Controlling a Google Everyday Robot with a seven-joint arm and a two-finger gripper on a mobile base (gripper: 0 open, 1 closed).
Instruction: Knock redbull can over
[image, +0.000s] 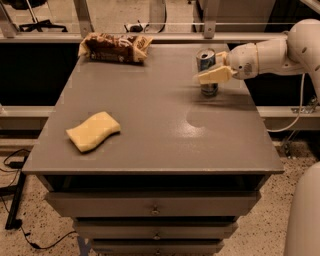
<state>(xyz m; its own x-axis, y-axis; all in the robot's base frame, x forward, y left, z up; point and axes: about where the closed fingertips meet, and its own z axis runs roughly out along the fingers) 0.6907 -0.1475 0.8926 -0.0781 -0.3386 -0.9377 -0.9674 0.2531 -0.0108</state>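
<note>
Gripper (212, 76) at redbull can (205, 59), table's (150, 95) far right.
Gripper is crossing the upright can's front (half open; whether closing: cannot tell); sponge (93, 131) is lying well apart.

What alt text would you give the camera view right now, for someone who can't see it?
The gripper reaches in from the right across the upright drink can near the back right of the table. A snack bag lies far left, a yellow sponge near left.

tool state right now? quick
Tool: half open; whether it is closing cannot be told. It sits across the front of the upright redbull can, near the far right of the table.
</note>
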